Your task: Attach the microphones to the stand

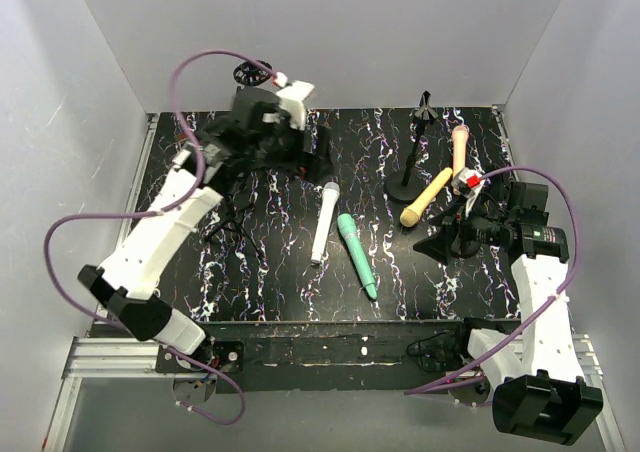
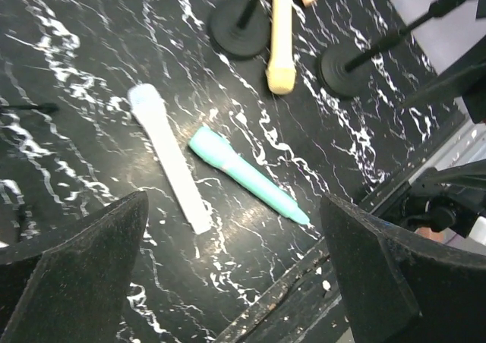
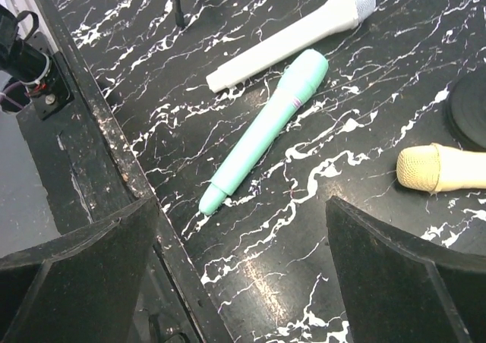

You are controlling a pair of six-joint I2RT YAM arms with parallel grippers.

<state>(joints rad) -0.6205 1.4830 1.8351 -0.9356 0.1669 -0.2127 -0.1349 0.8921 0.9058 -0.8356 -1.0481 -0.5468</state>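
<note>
Four are visible: white mic [image 1: 325,222], mint mic [image 1: 357,255], yellow mic [image 1: 426,197], pink mic [image 1: 460,147].

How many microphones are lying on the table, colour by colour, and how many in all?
White microphone: 1
Mint green microphone: 1
Yellow microphone: 1
Peach-pink microphone: 1
Total: 4

White mic [image 1: 324,222], mint mic [image 1: 357,257], yellow mic [image 1: 427,197], pink mic [image 1: 460,147] lie flat
</note>
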